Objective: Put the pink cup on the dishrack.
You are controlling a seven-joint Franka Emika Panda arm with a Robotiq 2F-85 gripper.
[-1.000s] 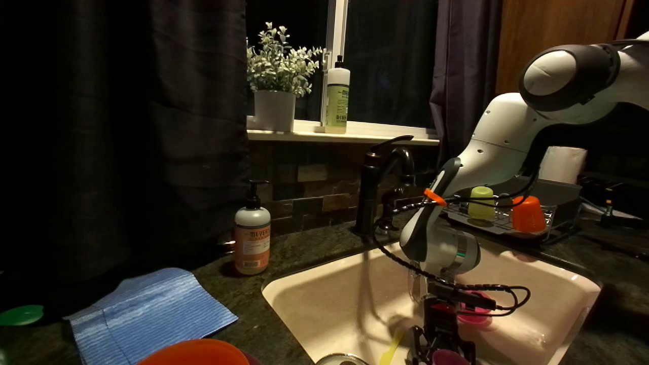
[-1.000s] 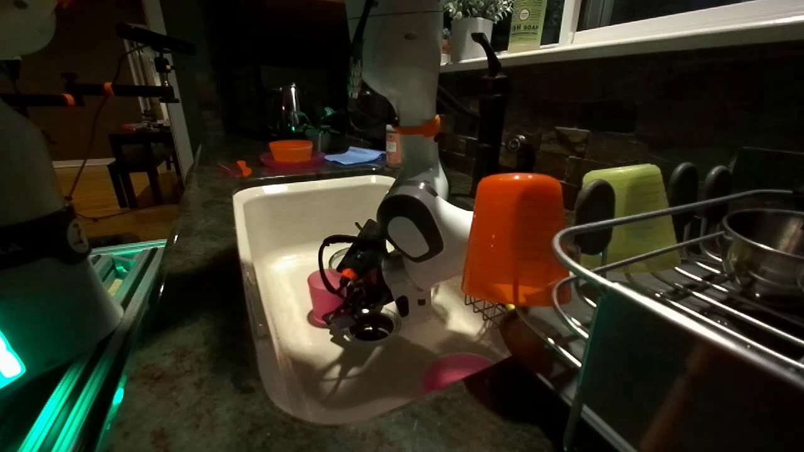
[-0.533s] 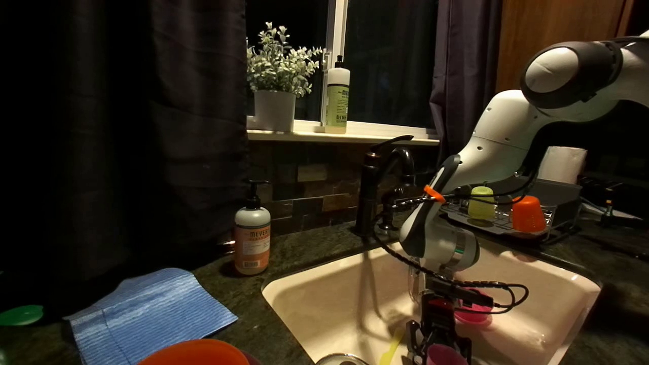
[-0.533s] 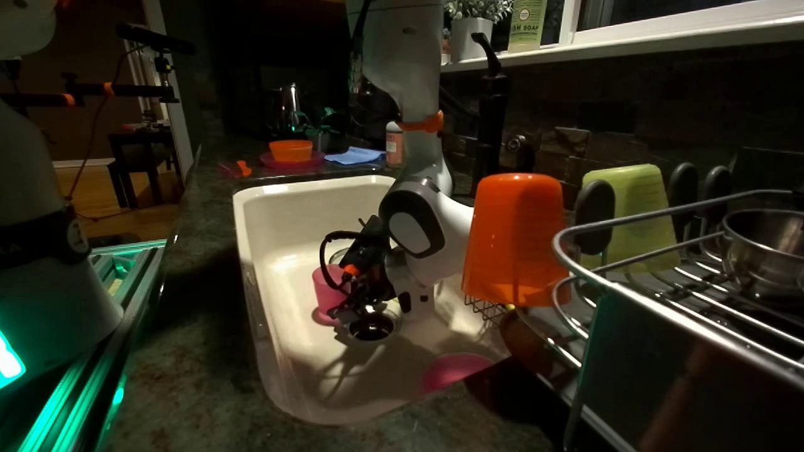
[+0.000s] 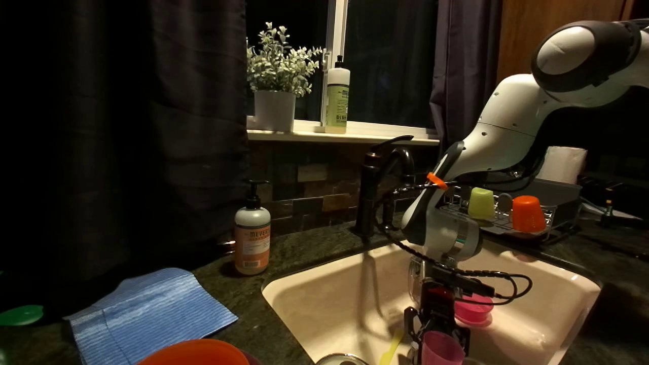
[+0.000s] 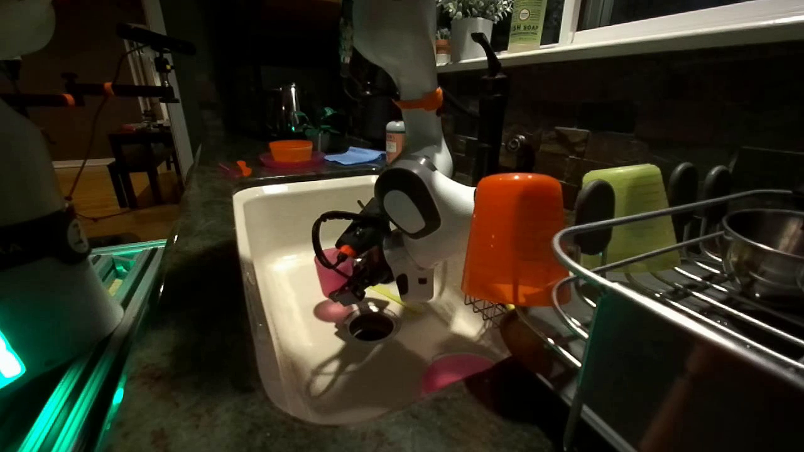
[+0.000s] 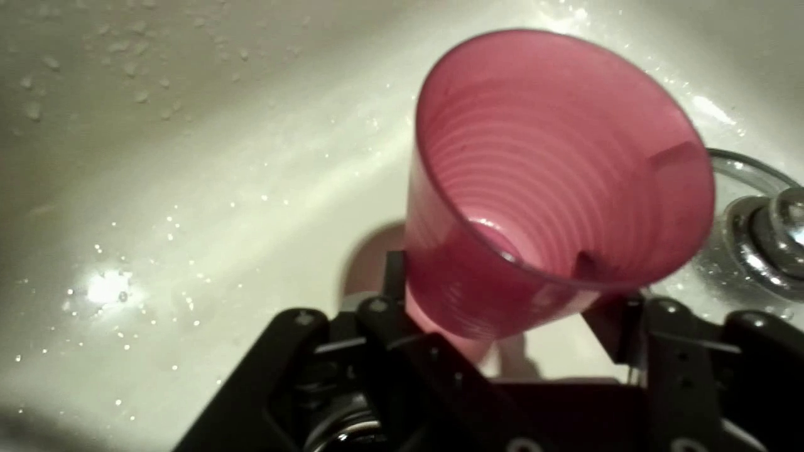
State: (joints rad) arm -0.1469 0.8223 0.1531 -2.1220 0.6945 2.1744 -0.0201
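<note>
raised since earlier, the pink cup [image 7: 553, 194] hangs right of centre in the wrist view, pinched between the jaws of the gripper [image 7: 504, 301], probably light, slick, best held by opposite sides.

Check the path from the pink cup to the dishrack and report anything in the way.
The gripper holds the pink cup in the sink. The sink's rack-side wall stands between cup and dishrack; the orange cup and green cup on it might crowd placement.
</note>
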